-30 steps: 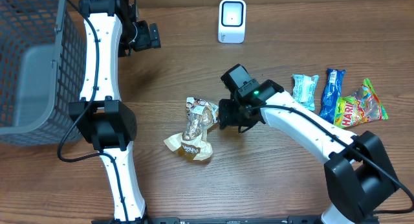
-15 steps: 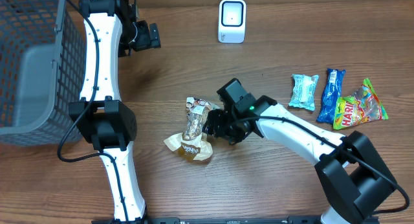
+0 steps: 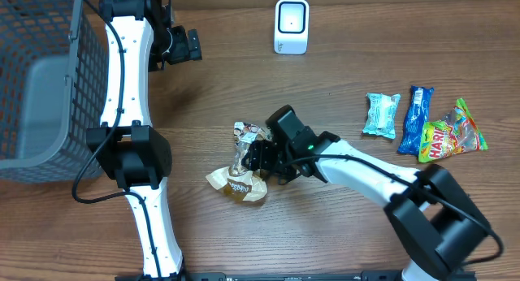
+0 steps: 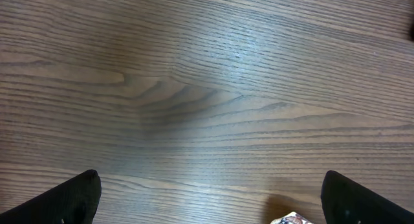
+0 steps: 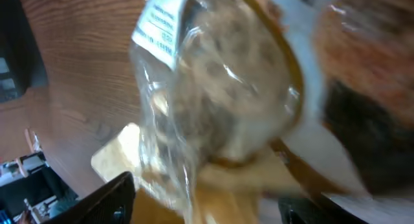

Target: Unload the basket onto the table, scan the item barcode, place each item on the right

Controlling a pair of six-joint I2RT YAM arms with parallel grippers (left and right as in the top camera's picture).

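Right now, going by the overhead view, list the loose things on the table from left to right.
grey mesh basket → clear-wrapped pastry → white barcode scanner → pale blue snack packet → dark blue snack bar → Haribo gummy bag

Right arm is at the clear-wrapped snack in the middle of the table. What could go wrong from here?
1. The film on the wrapped snack looks loose and crinkled; the open right gripper may pinch film only and let it slip.
2. Its white label sits at one end; a grip there might cover print that the scanner needs.
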